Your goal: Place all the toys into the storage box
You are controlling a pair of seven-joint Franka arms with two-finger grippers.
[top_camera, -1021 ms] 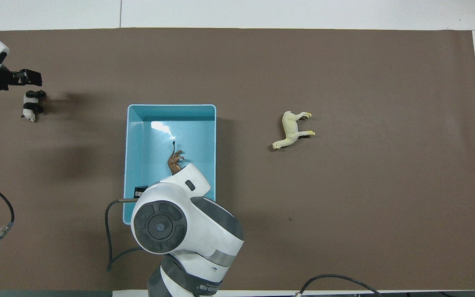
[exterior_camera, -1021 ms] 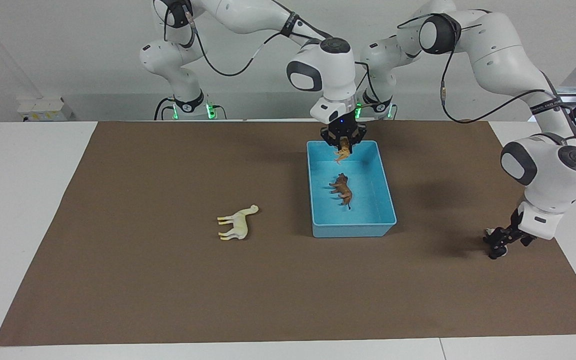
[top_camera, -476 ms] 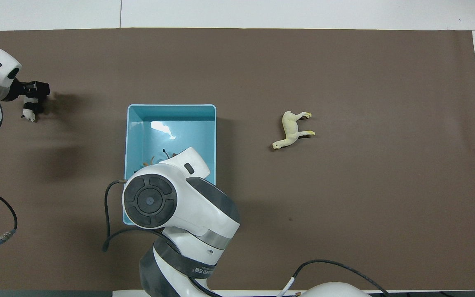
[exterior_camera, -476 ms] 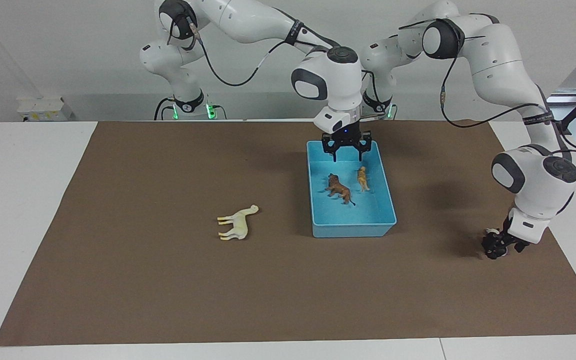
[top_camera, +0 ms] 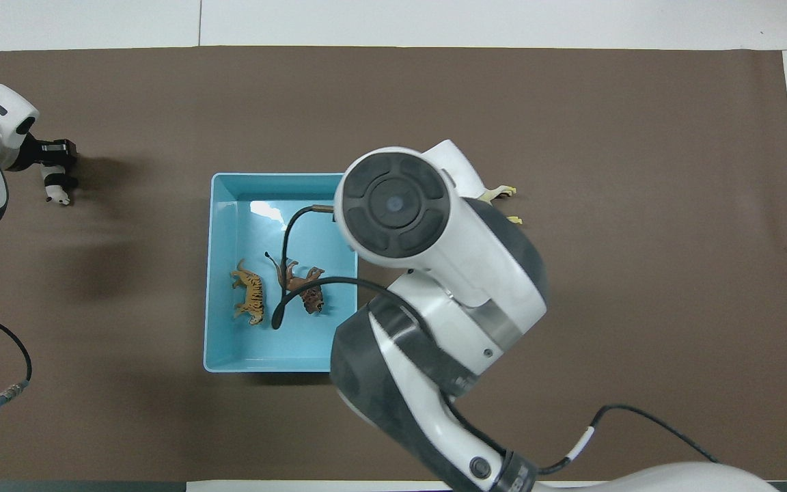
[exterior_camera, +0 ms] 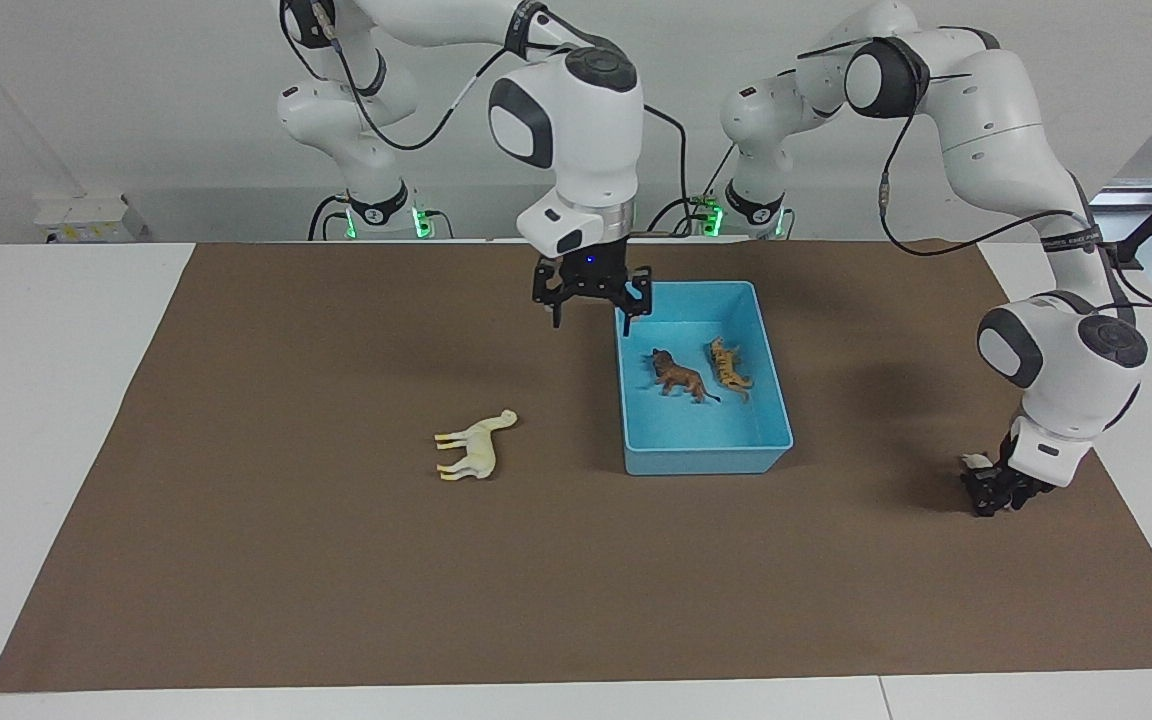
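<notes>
The blue storage box sits on the brown mat on the desk, toward the left arm's end. Two toys already lie on their sides inside it, side by side: the brown lion and the striped tiger. The right hand hangs in the air over the edge of the box that faces the horse, with its fingers spread wide and nothing between them. I think it is empty because its job at the box is done, and the horse looks like its next toy. The white horse lies on its side on the mat, well apart from the box, toward the right arm's end. It is the biggest toy, so the hand may need to open wide for it. The left hand is down low at the panda, which is on the mat near the left arm's end, about as far from the robots as the horse. I cannot tell if its fingers have closed on the panda or not. Two toys are in and two are still out.
</notes>
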